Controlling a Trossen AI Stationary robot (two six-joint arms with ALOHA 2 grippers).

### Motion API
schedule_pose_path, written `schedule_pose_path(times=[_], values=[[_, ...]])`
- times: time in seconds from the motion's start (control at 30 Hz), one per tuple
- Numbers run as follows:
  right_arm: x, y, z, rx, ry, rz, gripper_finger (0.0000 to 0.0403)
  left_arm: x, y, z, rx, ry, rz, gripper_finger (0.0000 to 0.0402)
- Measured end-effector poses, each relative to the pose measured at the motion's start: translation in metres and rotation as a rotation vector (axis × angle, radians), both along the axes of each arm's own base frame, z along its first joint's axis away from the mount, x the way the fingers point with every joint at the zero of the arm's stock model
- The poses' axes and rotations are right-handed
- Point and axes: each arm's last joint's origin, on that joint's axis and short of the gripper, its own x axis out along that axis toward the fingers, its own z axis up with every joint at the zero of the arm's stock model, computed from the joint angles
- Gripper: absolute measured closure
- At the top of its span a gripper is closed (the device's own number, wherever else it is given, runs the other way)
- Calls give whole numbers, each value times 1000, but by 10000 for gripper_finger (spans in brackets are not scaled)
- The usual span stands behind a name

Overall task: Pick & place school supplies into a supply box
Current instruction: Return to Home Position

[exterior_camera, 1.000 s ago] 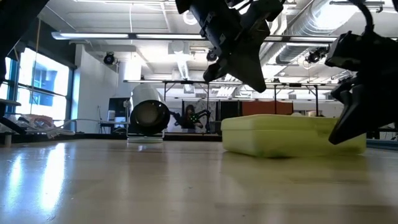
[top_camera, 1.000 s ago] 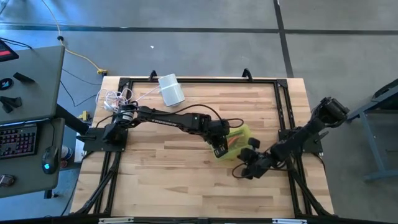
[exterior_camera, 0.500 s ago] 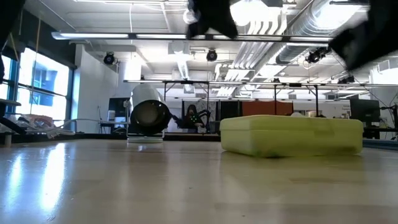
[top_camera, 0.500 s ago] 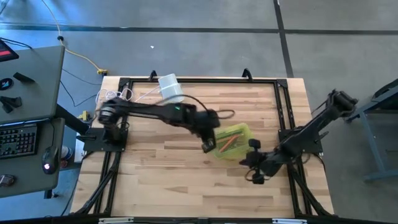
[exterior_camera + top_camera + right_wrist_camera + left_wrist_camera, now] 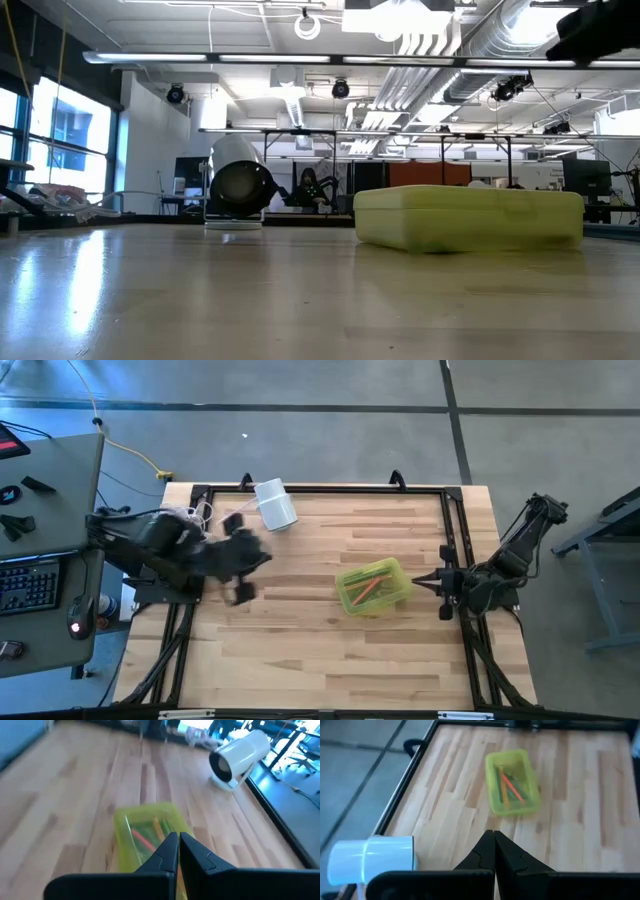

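Note:
The supply box (image 5: 372,587), translucent yellow-green with its lid down, lies flat on its base right of the table's middle, also seen in the low view (image 5: 470,217). Orange, yellow and green pens (image 5: 510,785) show through the lid; no scissors are visible. My left gripper (image 5: 494,840) is shut and drawn back over the table's left part (image 5: 250,556), far from the box. My right gripper (image 5: 178,842) is shut and sits near the right edge (image 5: 432,582), pointing at the box (image 5: 150,837) without touching it.
A white cylinder (image 5: 275,505) lies on its side near the far edge, its dark open end showing in the low view (image 5: 240,190). A coiled white cord (image 5: 185,515) sits at the far left corner. A black frame (image 5: 455,530) borders the table. Bare wood surrounds the box.
Both grippers have pulled away from the box and risen, the left one out of the low view. The left arm swung back toward the table's left edge, the right arm toward the right edge. The box has stayed where it was, lid down.

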Motion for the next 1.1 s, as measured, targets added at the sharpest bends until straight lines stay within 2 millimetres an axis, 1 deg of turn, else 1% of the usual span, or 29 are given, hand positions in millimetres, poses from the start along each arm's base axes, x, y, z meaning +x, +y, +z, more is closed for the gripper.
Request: schedule_pose_path(times=[0.1, 0.2, 0.3, 0.4, 0.5, 0.63, 0.7, 0.83, 0.9, 0.97, 1.03, 1.1], values=[[-6, -6, -11, 55, -93, 17, 402, -30, -6, -4, 28, -23, -78, 373], [-10, -10, -28, 48, -138, 64, 400, -58, -4, -17, 37, -95, -79, 373], [-15, -14, -45, 64, -175, 79, 402, -81, 2, -42, 0, -204, -61, 373], [-18, -18, -58, 96, -211, 77, 401, -95, 9, -73, -82, -333, -74, 373], [-20, -20, -68, 112, -248, 91, 401, -102, 12, -106, -136, -447, -159, 373], [-22, -20, -80, 78, -282, 138, 402, -106, 14, -150, -132, -597, -215, 373], [-22, -21, -77, 86, -306, 139, 400, -107, 15, -171, -128, -644, -223, 373], [-21, -22, -72, 107, -356, 66, 399, -105, 15, -215, -137, -748, -171, 373], [-22, -23, -73, 94, -353, 44, 400, -105, 15, -235, -150, -783, -165, 373], [-22, -23, -73, 91, -353, 39, 402, -106, 15, -251, -173, -817, -161, 373], [-22, -23, -73, 88, -352, 39, 402, -107, 15, -259, -210, -855, -167, 373], [-22, -23, -73, 91, -351, 47, 402, -108, 17, -266, -201, -852, -149, 373]])
